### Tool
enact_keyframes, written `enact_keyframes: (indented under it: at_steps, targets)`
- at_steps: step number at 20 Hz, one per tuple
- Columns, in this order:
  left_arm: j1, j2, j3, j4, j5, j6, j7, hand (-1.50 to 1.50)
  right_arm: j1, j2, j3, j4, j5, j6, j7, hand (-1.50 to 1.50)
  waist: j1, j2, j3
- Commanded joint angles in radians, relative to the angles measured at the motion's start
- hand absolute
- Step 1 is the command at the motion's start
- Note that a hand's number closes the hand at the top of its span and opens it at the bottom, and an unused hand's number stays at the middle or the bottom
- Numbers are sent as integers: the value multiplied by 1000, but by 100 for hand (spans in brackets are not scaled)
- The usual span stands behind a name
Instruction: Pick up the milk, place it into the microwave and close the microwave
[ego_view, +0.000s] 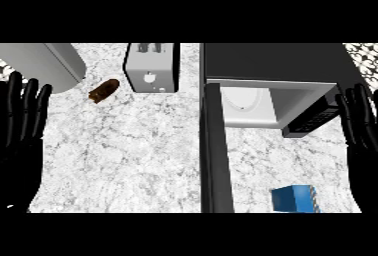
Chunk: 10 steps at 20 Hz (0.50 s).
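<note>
The milk carton (295, 199) is seen standing on the tabletop (133, 160) in front of the open microwave (273, 102), beside its door (215, 150). Nothing is held: the left robot hand (22, 120) and right robot hand (359, 122) are spread open. A reach for the carton is judged next.

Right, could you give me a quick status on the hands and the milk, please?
Left hand, right hand open, resting at edges. Milk carton on counter, untouched. Microwave door open, standing left of carton.
</note>
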Motion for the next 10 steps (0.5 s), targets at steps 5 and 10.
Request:
enact_keyframes:
  at_steps: [5,10]
  targets:
    - [116,-61,-179,-110,-143,92,22,-150,255,-98,-20,-296,-219,202,53,-150,-38,11,38]
    - [303,-62,-284,-178,-44,232,85,-150,452,-147,-23,-441,-356,326,65,-150,-37,7,37]
